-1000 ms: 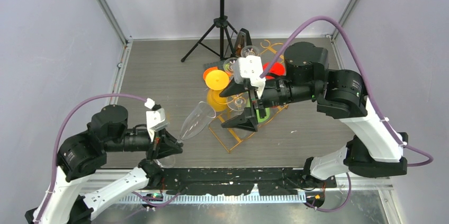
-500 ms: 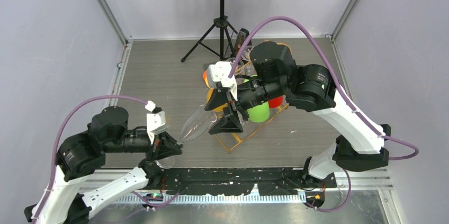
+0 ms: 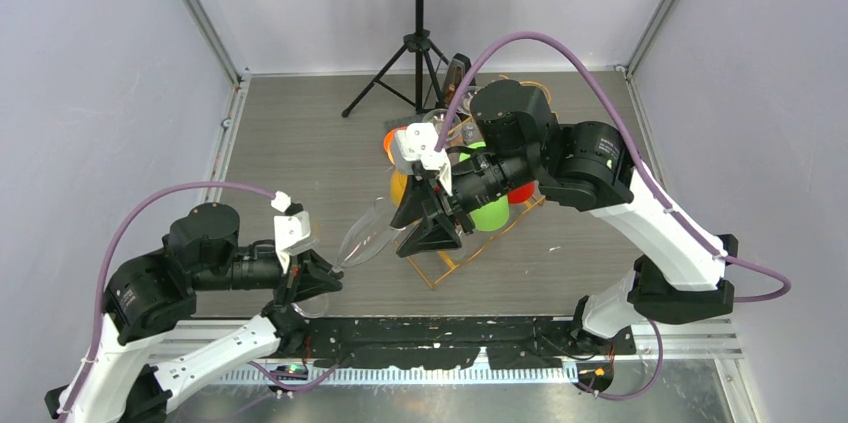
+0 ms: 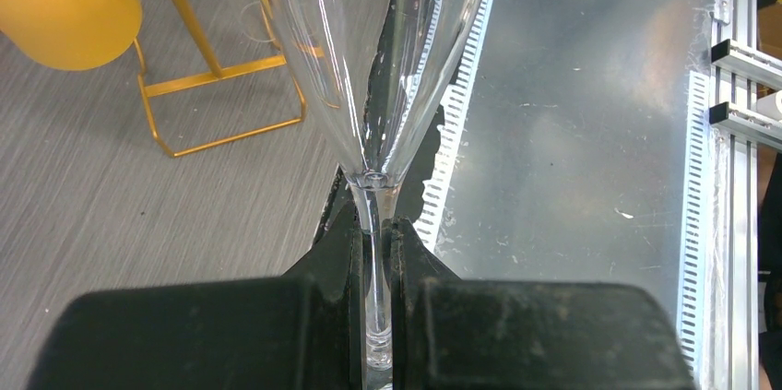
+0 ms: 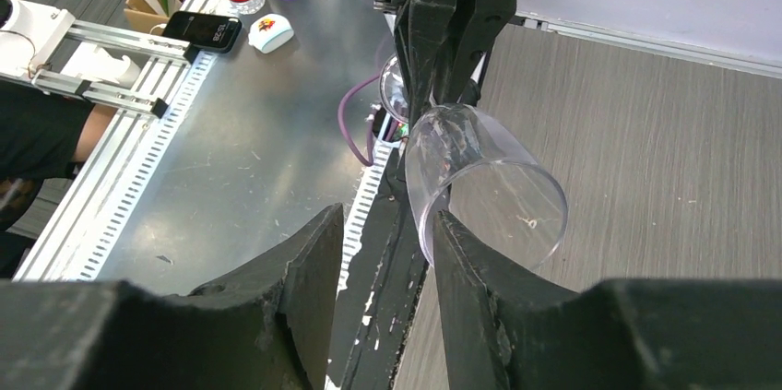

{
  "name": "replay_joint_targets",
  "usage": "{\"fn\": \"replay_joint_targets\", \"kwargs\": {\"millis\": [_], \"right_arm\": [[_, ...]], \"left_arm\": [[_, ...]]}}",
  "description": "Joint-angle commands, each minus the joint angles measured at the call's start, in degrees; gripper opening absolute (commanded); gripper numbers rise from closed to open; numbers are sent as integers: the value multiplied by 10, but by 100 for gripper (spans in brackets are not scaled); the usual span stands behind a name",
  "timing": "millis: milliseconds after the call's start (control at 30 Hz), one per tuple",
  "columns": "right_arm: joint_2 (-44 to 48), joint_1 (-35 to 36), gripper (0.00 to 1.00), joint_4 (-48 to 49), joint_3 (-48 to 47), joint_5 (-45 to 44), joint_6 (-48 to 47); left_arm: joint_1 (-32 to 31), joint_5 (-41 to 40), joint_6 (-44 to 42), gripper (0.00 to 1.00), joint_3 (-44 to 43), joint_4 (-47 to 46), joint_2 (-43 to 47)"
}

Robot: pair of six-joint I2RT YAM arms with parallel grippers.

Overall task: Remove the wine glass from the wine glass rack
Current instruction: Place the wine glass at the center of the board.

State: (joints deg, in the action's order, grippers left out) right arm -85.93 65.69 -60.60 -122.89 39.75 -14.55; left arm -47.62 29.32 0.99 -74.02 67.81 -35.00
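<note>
**Glass (image 4: 369, 58) off the rack (image 3: 470, 253), stem clenched in the left claw (image 4: 373, 224).**
The right claw (image 5: 380, 219) stands part open at the glass's rim, grasping nothing; whether it touches the rim I cannot tell. The rack sits just beyond it. The counter (image 3: 300, 143) stretches beneath both claws, its near edge under the left one.

Top camera looks down from behind; both wrist cameras (close, facing each other) share the wine glass (image 4: 369, 58).
</note>
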Motion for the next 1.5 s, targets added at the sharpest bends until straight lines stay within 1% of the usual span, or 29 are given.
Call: {"fn": "replay_joint_targets", "kwargs": {"millis": [0, 200, 267, 433, 533, 633, 667, 733, 800, 833, 933, 967, 1000, 1033, 1233, 1367, 1467], "right_arm": [[-8, -1, 47, 5, -12, 25, 8], [-23, -1, 45, 6, -16, 32, 9], [-26, -1, 41, 6, -17, 35, 9], [-28, -1, 21, 6, -17, 37, 9], [-28, -1, 14, 7, -14, 39, 10], [-27, -1, 11, 8, -11, 39, 10], [-26, -1, 7, 10, -10, 39, 11], [-23, -1, 6, 16, -4, 38, 13], [-19, -1, 6, 24, 4, 37, 15], [-16, -1, 6, 27, 9, 37, 16], [-7, -1, 6, 36, 18, 35, 18], [-3, -2, 6, 36, 20, 34, 19], [0, -1, 6, 34, 22, 29, 19], [5, -1, 6, 30, 24, 27, 20], [32, -1, 6, -18, 33, -2, 22], [79, -1, 6, -41, 90, -48, 37], [136, -1, 6, -47, 148, -87, 61]], "left_arm": [[-3, -1, -7, 0, -5, -27, -5], [-3, 3, -7, 0, -6, -28, -10], [-3, 2, -7, 0, -6, -28, -10], [-3, 2, -7, 0, -8, -27, -9], [-3, 3, -7, 0, -5, -28, -11], [-3, 2, -7, 0, -1, -29, -9], [-3, 1, -7, 0, 0, -30, -9], [-3, -1, -7, 0, 0, -31, -9], [-3, -3, -7, 13, -2, -32, -12], [-3, -1, -7, 21, -4, -30, -13], [-3, 6, -7, 52, -8, -27, -18], [-3, 4, -7, 59, -8, -28, -18], [-3, -5, -7, 73, -8, -28, -17], [-3, -13, -7, 79, -7, -28, -16], [-3, -40, -6, 99, -9, -31, -15], [-3, -64, -4, 99, -9, -32, -17], [-3, -79, 0, 100, -9, -33, -20]]}}
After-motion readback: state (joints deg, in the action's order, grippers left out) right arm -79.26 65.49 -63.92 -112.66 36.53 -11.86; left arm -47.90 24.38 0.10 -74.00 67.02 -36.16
